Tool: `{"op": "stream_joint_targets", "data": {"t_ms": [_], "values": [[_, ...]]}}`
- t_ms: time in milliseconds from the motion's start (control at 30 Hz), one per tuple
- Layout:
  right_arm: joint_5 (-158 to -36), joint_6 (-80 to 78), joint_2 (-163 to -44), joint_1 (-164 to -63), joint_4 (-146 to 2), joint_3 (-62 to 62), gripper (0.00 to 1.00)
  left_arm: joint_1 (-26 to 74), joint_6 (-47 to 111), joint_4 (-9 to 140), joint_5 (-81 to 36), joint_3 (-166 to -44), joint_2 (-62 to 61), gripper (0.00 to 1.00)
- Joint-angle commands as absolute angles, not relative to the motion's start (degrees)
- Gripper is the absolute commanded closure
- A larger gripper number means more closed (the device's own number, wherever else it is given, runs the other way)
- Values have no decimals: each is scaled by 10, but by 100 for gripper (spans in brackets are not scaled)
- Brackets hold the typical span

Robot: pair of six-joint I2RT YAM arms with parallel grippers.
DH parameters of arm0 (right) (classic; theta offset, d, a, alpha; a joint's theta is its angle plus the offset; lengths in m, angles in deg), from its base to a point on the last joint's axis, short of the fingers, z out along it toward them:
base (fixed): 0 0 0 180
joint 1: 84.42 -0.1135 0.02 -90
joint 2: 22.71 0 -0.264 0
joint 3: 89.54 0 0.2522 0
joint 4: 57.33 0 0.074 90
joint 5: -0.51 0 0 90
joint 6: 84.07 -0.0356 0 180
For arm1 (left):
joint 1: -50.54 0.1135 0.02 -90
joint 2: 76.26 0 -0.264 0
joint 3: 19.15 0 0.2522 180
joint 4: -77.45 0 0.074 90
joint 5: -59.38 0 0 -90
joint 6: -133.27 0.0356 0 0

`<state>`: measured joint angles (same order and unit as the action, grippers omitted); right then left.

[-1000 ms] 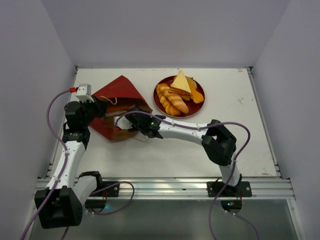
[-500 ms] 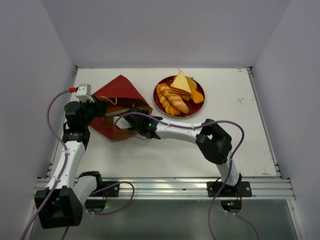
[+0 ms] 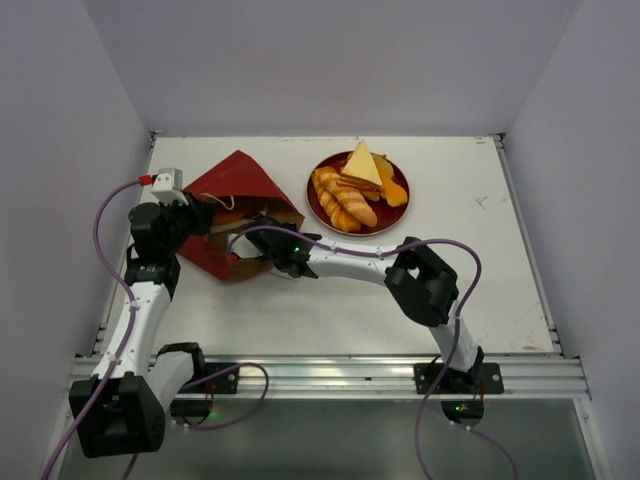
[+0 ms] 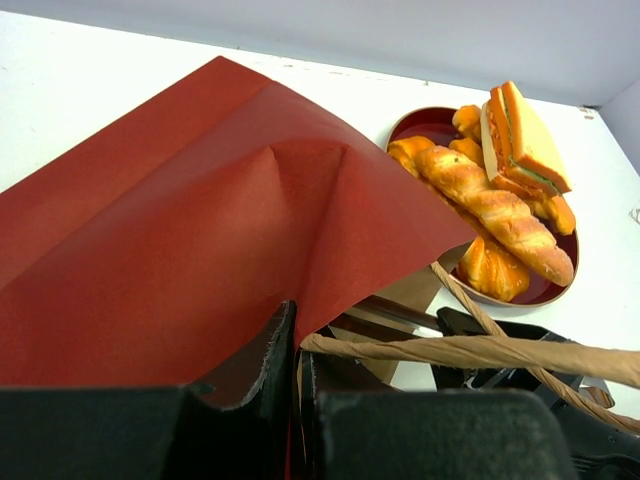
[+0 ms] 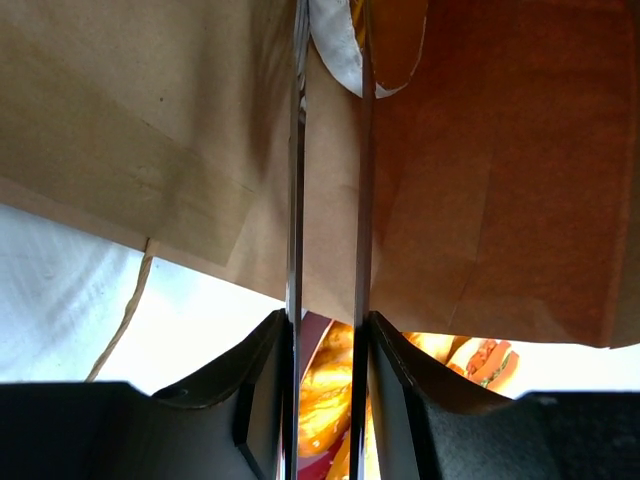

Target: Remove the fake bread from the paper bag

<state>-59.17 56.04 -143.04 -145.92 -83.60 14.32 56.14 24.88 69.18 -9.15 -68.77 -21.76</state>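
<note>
The dark red paper bag [image 3: 232,185] lies on its side at the table's left, its mouth facing the near right. My left gripper [image 3: 205,222] is shut on the bag's upper edge [image 4: 297,340], with red paper pinched between the jaws. My right gripper [image 3: 253,243] reaches into the mouth. Its thin fingers [image 5: 297,150] stand a narrow gap apart against the brown inside [image 5: 150,120]. A small white piece of fake bread [image 5: 338,50] lies at their tips, partly behind one finger; whether it is gripped does not show.
A round dark red plate [image 3: 318,213] at the back centre holds a braided loaf [image 3: 343,200], a yellow sandwich wedge [image 3: 362,165] and orange rolls. The bag's cord handle [image 4: 470,350] stretches across the left wrist view. White walls close in both sides and the back.
My right arm has slid left, pushing its gripper a little further into the bag's mouth. The left arm, the bag and the plate have not moved.
</note>
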Motion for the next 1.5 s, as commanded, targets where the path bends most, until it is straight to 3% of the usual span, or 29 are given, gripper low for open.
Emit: {"op": "stream_joint_targets", "data": {"t_ms": [0, 433, 633, 767, 967, 1200, 1467], "values": [[-616, 545, -1373, -1460, -869, 161, 100, 564, 253, 705, -83, -688, -227, 91], [-712, 476, -1211, -1451, -945, 90, 100, 565, 255, 702, -90, -688, -227, 91], [-717, 481, -1212, -1449, -953, 83, 100, 565, 255, 702, -89, -689, -226, 91], [-700, 492, -1267, -1450, -949, 110, 80, 564, 255, 702, -87, -688, -226, 91], [-657, 515, -1326, -1450, -918, 146, 66, 564, 255, 704, -87, -687, -227, 91], [-611, 536, -1357, -1451, -870, 148, 60, 564, 255, 705, -83, -687, -229, 91], [-632, 530, -1314, -1451, -861, 111, 59, 565, 255, 705, -82, -688, -231, 91]]}}
